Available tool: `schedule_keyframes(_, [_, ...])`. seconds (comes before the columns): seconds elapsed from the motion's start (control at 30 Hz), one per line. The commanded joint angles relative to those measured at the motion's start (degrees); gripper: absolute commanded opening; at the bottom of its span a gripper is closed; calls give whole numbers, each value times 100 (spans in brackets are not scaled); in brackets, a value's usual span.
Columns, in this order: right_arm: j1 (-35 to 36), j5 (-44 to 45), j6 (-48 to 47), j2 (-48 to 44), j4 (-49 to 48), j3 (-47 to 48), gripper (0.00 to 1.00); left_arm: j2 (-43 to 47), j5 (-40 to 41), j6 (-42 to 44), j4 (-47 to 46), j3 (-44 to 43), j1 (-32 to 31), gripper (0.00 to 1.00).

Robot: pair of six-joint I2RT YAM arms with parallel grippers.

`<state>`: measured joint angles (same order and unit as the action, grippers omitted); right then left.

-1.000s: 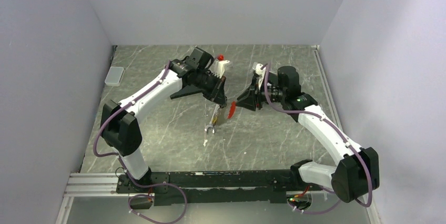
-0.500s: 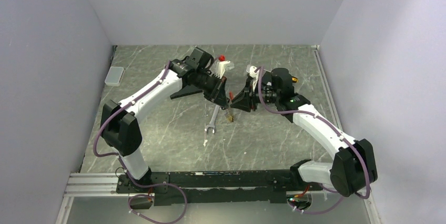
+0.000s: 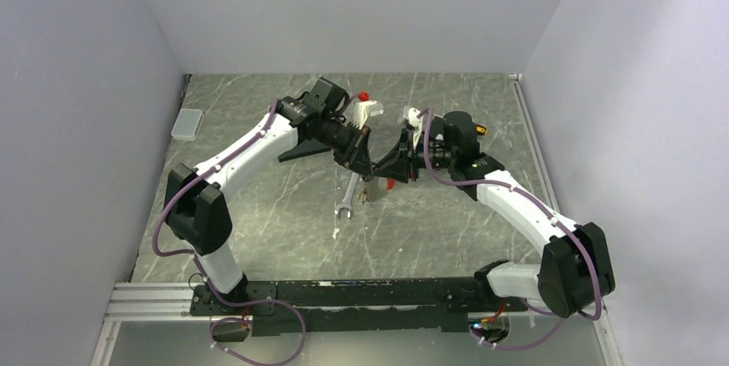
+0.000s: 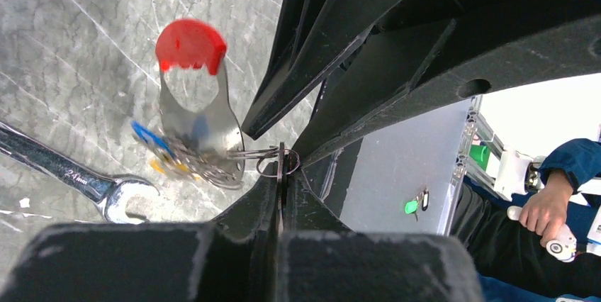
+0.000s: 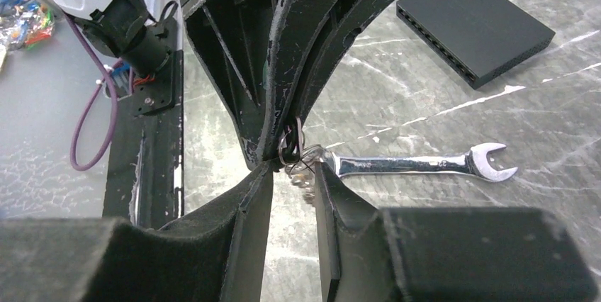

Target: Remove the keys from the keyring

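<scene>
The keyring (image 4: 193,114) hangs in the air just beside the far half of the wrench (image 3: 347,198), and it does not touch the counter (image 3: 275,228). In the left wrist view its long axis runs almost straight up the picture. The red cap (image 4: 190,45) is at one end, and the grey strap goes from it down to the thin metal ring (image 4: 273,160) at the other end. The keys (image 4: 173,160) are bunched on this ring, close against the strap. They are blurred, and one has a blue head. From above, the red end points away from the wrench, to its right side.

The left end effector (image 4: 281,171) is closed fully and pinches the thin metal ring between its fingers. The right end effector (image 5: 294,174) meets it tip to tip. There is a narrow gap between its fingers and the wire of the ring sits there, but I cannot tell if it grips. The wrench lies flat on the counter, and a black box (image 5: 475,25) lies well apart from it.
</scene>
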<state>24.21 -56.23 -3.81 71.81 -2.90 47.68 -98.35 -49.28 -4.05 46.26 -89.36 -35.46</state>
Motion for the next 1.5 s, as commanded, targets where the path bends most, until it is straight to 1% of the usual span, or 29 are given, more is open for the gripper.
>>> schedule_keyframes(0.0, [47, -274, 42, 27, -362, -39, 31, 108, -387, 98, -105, -174, -40, 0])
schedule_keyframes(0.47, [45, -188, 58, 5, -545, -188, 31, 52, -582, 30, -183, -156, -40, 0])
schedule_keyframes(0.97, [39, -209, -241, -216, -338, -303, 31, 173, -250, 87, -274, 30, 72, 0])
schedule_keyframes(1.0, [40, -224, -268, -224, -308, -303, 0, 187, -261, 89, -283, 51, 93, 0])
schedule_keyframes(1.27, [23, -153, -660, -305, -60, -246, 0, 254, -564, 172, -330, 147, 171, 0])
schedule_keyframes(1.47, [14, -303, -731, -343, -37, -271, 0, 232, -507, 136, -341, 139, 191, 0])
